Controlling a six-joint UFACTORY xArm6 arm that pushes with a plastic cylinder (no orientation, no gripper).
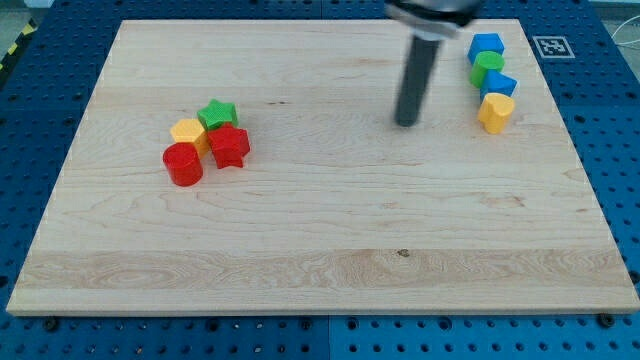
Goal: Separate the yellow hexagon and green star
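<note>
Pale wood makes up the board [320, 240], which lies on a blue pegboard bench [40, 60]; there are no fingers on this arm, only a dark rod [415, 80] coming down from the view's top, so nothing is open, closed or gripped; my tip [407, 123] rests on bare wood right of the board's middle, touching no block; the yellow hexagon [188, 132] and the green star [217, 114] sit in a tight cluster at the view's left, well apart from my tip; the star is up and right of the hexagon and they look to be touching; a red star [229, 146] lies just below the green star and right of the hexagon, pressed against both; a red cylinder [183, 164] sits below the hexagon at the cluster's lower left, against it; near the board's upper right corner a second group runs in a short column, to the right of my tip and apart from it: a blue cube [487, 46] on top, a green cylinder [489, 66] under it, a blue block [497, 85] next, its shape unclear, and a yellow heart [495, 112] at the bottom; each touches its neighbour; a black-and-white marker tag [549, 46] lies just off the board's top right corner.
</note>
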